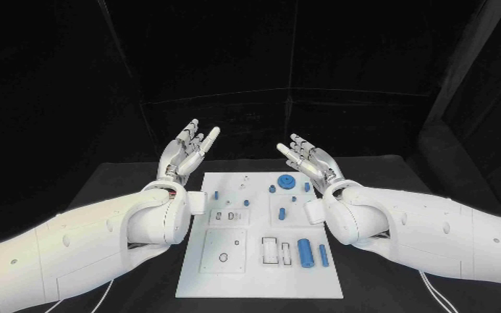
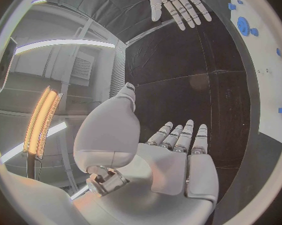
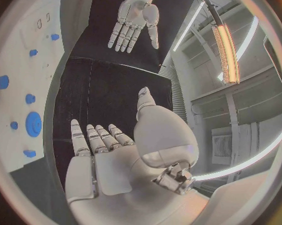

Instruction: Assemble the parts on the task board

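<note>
The white task board (image 1: 261, 273) lies flat in the middle of the black table. Small blue parts rest on it: a round disc (image 1: 286, 180) near its far edge, a thick cylinder (image 1: 305, 252) and a thinner peg (image 1: 323, 255) near its front right. My left hand (image 1: 190, 150) hovers above the board's far left corner, fingers spread, holding nothing. My right hand (image 1: 309, 158) hovers above the far right corner, equally open and empty. The left wrist view shows my own open palm (image 2: 178, 165), the right hand (image 2: 175, 2) across from it, and the disc (image 2: 243, 25).
The board carries several recesses, including a square panel (image 1: 224, 249) with a small ring and two rectangular slots (image 1: 276, 250). Black tabletop (image 1: 125, 182) surrounds the board. Dark curtains close off the back.
</note>
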`<control>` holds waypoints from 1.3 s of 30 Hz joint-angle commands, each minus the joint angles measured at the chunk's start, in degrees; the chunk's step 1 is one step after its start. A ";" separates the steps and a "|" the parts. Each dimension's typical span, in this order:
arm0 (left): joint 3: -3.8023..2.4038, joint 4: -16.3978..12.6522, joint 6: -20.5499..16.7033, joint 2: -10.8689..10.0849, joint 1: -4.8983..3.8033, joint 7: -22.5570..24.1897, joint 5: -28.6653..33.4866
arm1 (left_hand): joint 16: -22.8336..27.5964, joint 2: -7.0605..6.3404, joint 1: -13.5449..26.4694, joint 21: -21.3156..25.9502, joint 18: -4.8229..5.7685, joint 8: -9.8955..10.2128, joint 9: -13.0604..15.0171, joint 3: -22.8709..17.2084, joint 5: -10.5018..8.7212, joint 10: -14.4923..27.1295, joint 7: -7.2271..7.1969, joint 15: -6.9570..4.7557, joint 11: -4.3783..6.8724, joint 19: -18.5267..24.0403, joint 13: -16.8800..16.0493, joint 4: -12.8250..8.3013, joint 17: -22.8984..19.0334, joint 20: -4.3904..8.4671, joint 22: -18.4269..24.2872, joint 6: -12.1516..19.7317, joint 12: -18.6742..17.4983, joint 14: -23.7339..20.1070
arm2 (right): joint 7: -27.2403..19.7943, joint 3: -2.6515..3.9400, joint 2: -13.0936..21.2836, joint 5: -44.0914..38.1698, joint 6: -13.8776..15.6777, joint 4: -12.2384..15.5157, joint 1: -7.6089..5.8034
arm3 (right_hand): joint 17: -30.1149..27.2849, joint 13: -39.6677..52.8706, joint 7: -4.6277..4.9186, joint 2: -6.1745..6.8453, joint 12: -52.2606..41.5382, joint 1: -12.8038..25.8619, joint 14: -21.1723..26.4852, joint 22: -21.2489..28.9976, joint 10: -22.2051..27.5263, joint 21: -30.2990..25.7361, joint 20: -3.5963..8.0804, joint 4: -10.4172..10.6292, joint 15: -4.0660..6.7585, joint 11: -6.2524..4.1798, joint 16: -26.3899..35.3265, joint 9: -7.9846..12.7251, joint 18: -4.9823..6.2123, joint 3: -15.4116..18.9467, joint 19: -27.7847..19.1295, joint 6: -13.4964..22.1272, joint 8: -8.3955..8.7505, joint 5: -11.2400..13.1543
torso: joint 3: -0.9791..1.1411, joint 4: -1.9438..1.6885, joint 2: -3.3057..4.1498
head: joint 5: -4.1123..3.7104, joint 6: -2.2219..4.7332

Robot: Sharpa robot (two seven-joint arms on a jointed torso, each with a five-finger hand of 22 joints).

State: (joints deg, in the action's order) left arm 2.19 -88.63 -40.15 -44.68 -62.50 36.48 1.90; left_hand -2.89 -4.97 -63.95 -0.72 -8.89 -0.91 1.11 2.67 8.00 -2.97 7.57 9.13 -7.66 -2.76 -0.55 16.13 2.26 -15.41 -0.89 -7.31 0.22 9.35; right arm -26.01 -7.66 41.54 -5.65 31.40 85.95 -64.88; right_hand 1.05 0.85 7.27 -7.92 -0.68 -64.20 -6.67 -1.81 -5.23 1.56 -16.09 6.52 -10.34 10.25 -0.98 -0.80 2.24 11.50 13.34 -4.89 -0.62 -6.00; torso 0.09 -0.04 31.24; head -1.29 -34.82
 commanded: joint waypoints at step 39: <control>-0.01 -6.62 15.35 -8.51 -2.78 -1.01 -2.84 | -10.54 7.79 -13.65 -15.62 -1.72 -6.43 2.69 3.83 -0.27 -55.13 5.56 -1.61 -2.37 -48.16 -3.33 -8.64 4.67 1.35 -5.28 -46.76 9.50 51.23 | 16.75 1.23 -0.24 -64.34 -11.48 -10.11 -10.61 | 9.21 2.79 1.96 0.91 -4.21 -14.93 -77.92 -10.52 -66.75 27.27 10.72 -23.18 10.46 -5.48 -17.39 -2.98 8.11 -7.16 53.45 -55.98 -3.79 -8.77 | -0.88 0.26 7.69 | -1.22 2.60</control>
State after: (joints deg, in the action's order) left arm 2.23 -94.48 -27.30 -53.04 -65.04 35.72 0.30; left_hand -13.75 2.56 -77.52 -16.66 -10.21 -7.61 3.86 6.47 7.99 -57.86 13.00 7.39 -10.03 -50.43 -3.83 7.73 6.87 -14.02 -6.23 -53.67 9.93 60.22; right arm -16.11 -6.57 41.45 -57.45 23.89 75.74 -75.23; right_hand 8.74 3.57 9.69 -7.83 -5.73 -79.55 -80.08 -10.88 -70.12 25.76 -6.85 -16.34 -1.08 5.52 -16.63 -3.86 9.82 4.42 64.02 -59.82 -4.98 -14.37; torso -0.58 0.32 37.46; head -2.24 -32.51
